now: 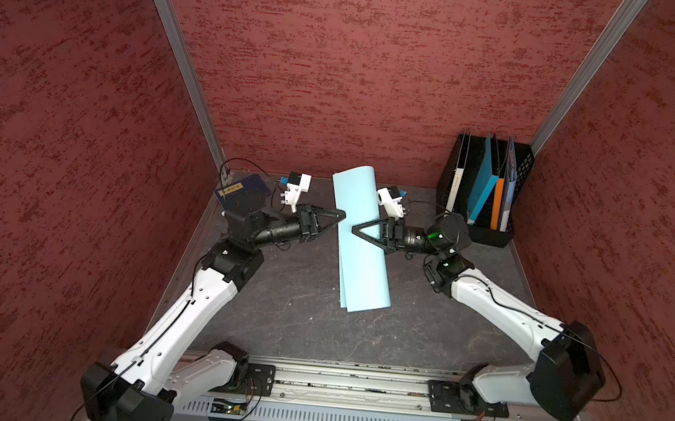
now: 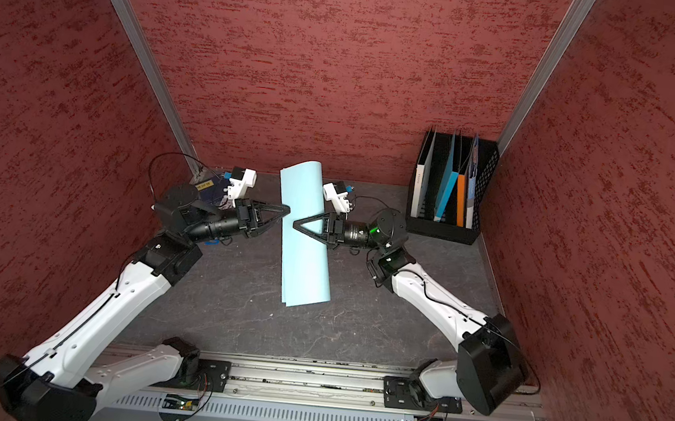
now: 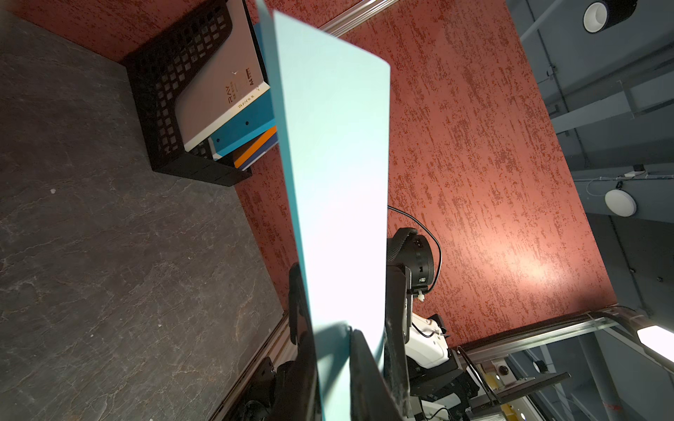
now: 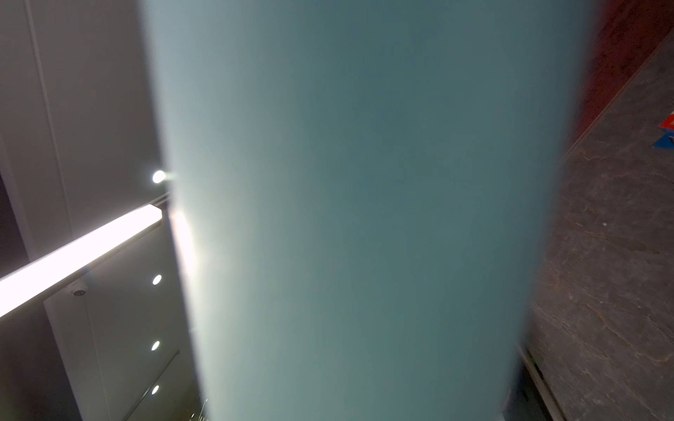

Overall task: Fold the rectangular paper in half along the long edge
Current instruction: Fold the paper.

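The rectangular paper (image 1: 358,259) (image 2: 304,258) is a pale sky-blue sheet bent over on itself, its rounded bend toward the right and two offset loose edges toward the left. It hangs above the dark table. My left gripper (image 1: 343,214) (image 2: 287,208) (image 3: 328,339) is turned on its side and shut on the paper's left edge. My right gripper (image 1: 354,229) (image 2: 295,224) reaches over the bend from the right. One of its fingers (image 3: 396,299) lies above the sheet (image 3: 339,164) and the other below. The paper (image 4: 364,182) fills the right wrist view and hides those jaws.
A black file holder (image 1: 488,233) with books and a bright blue folder (image 1: 484,182) stands at the back right. A dark navy booklet (image 1: 242,188) lies at the back left, partly under the left arm. Red walls enclose three sides. A metal rail (image 1: 333,382) runs along the front.
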